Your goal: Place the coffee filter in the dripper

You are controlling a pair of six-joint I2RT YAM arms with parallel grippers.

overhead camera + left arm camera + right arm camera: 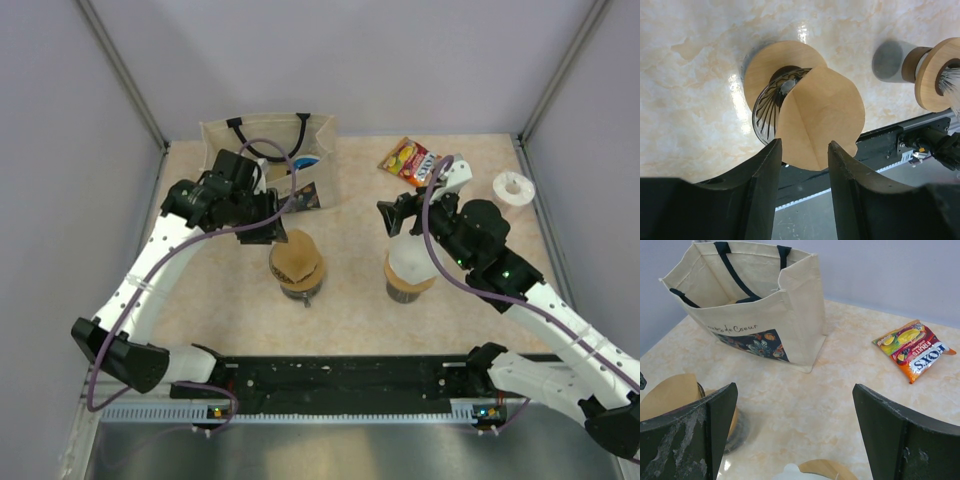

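Note:
The brown paper coffee filter sits folded and tilted in the dripper, whose dark ribbed cone shows at its left inside the flat tan ring. From above, the filter covers most of the dripper. My left gripper hovers just off the filter's near edge, open, with its fingers clear of the paper. My right gripper is wide open and holds nothing. It hangs over the white translucent cone.
A cream tote bag stands at the back left and a candy packet lies at the back right. A white ring rests near the right wall. The white cone's stand sits on a glass cup.

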